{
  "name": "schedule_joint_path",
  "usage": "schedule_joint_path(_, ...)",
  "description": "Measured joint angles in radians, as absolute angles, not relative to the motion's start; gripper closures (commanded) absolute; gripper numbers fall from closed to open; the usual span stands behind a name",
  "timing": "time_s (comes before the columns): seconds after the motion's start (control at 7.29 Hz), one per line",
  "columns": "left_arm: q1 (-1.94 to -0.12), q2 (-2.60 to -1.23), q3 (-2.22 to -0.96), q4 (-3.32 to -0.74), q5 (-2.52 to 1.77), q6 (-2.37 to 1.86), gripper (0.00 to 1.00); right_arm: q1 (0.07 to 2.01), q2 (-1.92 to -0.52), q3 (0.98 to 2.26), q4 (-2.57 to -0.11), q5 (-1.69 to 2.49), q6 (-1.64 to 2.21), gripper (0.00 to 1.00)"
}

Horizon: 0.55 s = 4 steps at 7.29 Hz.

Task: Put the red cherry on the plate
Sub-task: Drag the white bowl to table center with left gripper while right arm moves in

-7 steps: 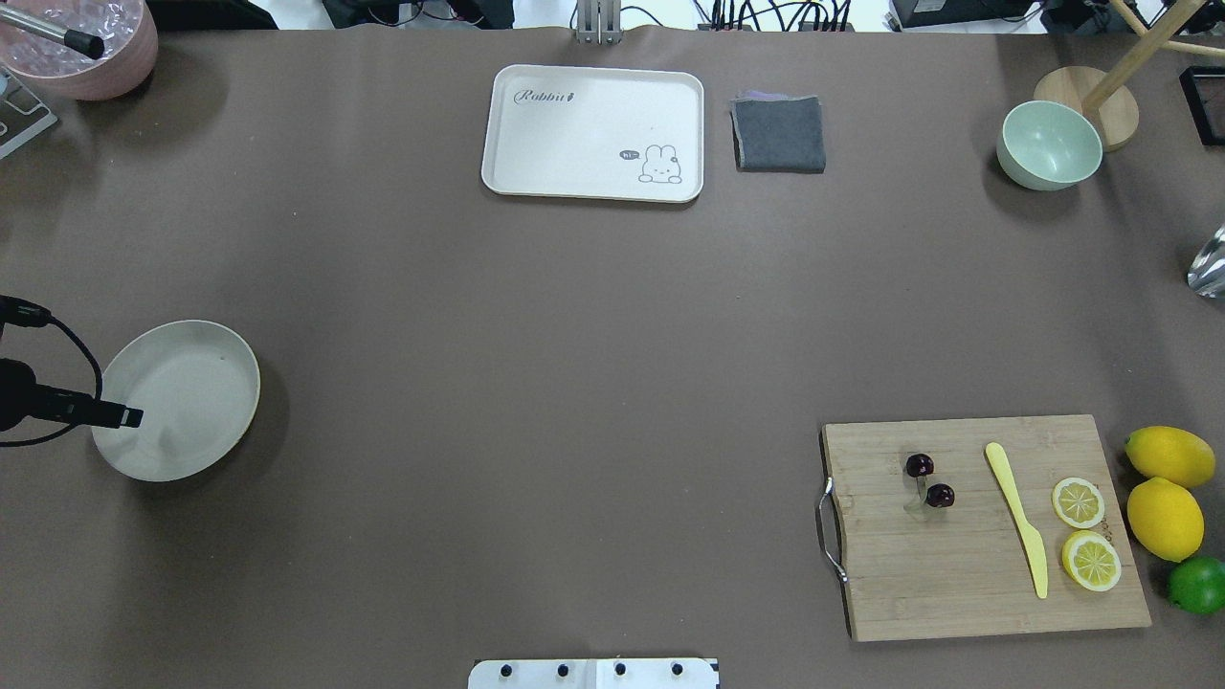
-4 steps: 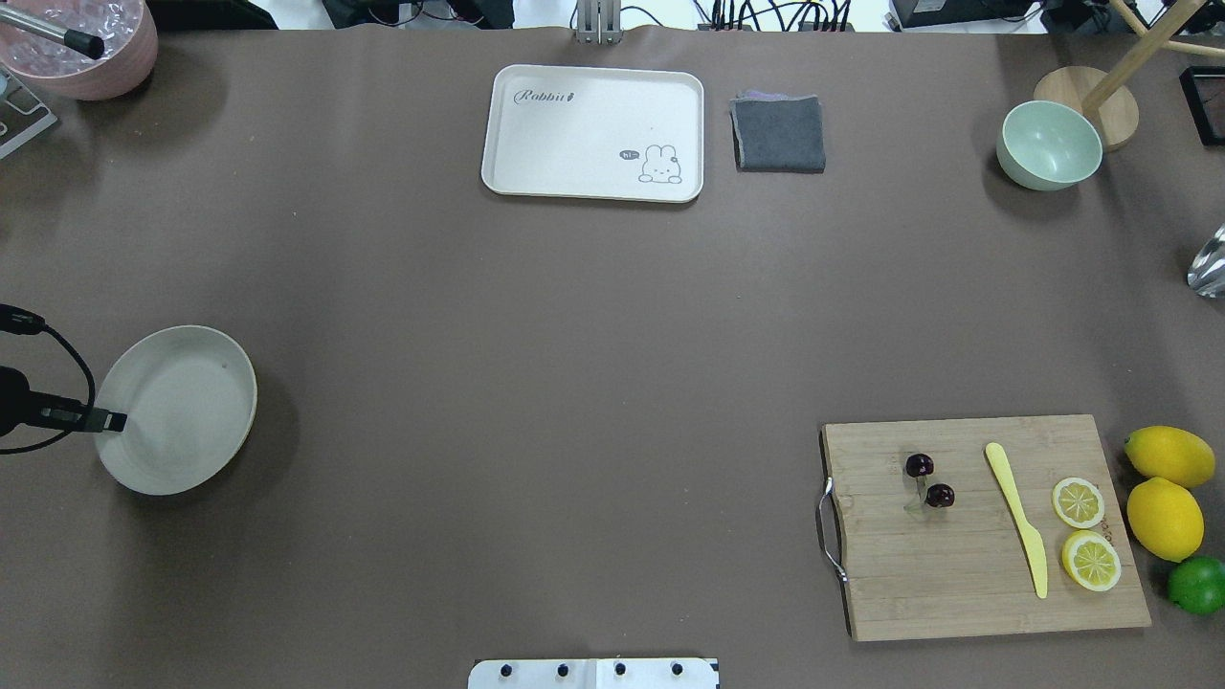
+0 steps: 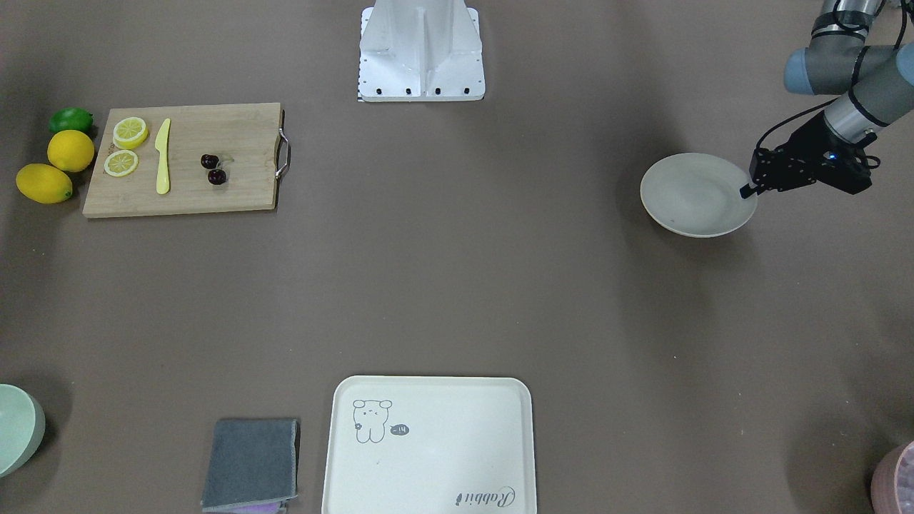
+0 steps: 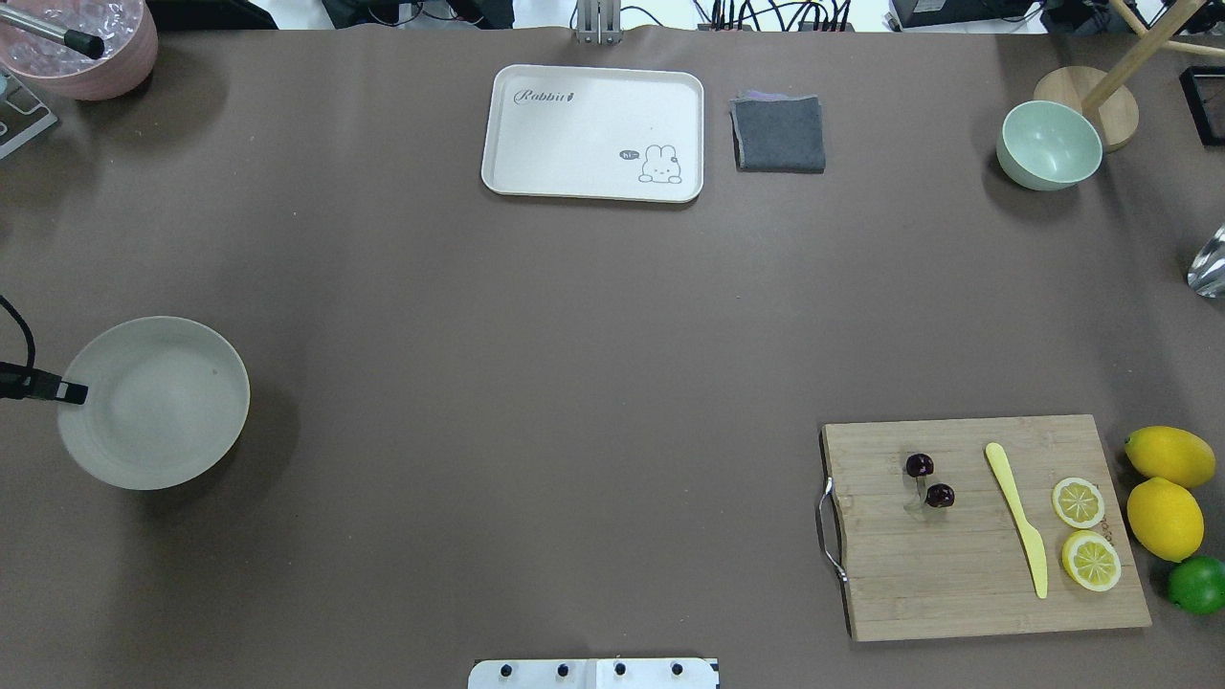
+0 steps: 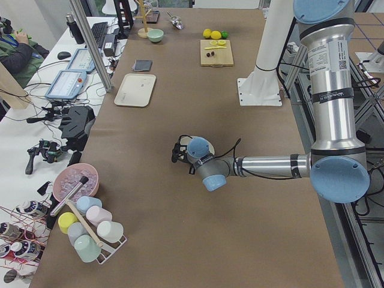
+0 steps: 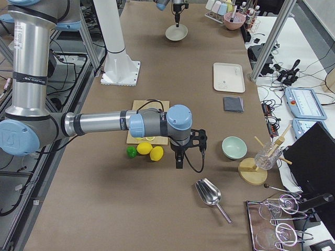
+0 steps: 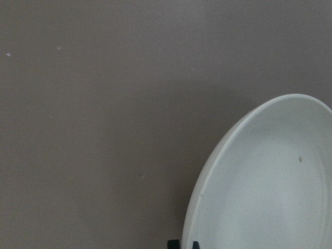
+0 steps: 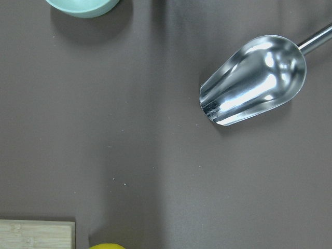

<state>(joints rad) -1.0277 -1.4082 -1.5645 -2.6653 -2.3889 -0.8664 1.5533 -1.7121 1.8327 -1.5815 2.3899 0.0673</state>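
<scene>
red cherry [image 4: 939, 495]: on the cutting board [image 4: 938, 584], beside the yellow knife [image 4: 1016, 517]
right gripper [image 6: 179, 164]: hangs past the lemons [image 6: 156, 153]; it is wide open
plate [image 4: 153, 411]: well apart from the cherry
left gripper [image 3: 747, 191]: clamped on the plate's rim

The left arm [image 3: 853, 100] is stretched out low and sideways, its forearm held nearly level. The left gripper [image 3: 747, 190] is angled down with its fingers drawn close together on the rim of the plate [image 3: 689, 196]. The right arm [image 6: 99, 124] is extended level as well, its wrist bent so that the right gripper [image 6: 179, 163] is pointed straight down; its fingers are parted wide.
</scene>
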Motion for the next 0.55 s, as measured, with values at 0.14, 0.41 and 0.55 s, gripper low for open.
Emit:
schedule_joint_path(0.14,-1.078,-1.439,-1.565,-2.625,-2.449,-0.867,1.0,1.553,-1.712,1.834,-1.582,2.39,0.066,0.0)
schedule_joint_path(0.41,-1.135,-1.565,-1.571,-2.478,-2.512,-0.894,1.0,1.55,-1.712,1.847,-1.582,2.391,0.064,0.0)
schedule_joint_path(0.55,-1.133,-1.655,-1.572,-2.413,-2.509,-0.961,1.0,1.538,-1.71,1.861,-1.582,2.391,0.065,0.0)
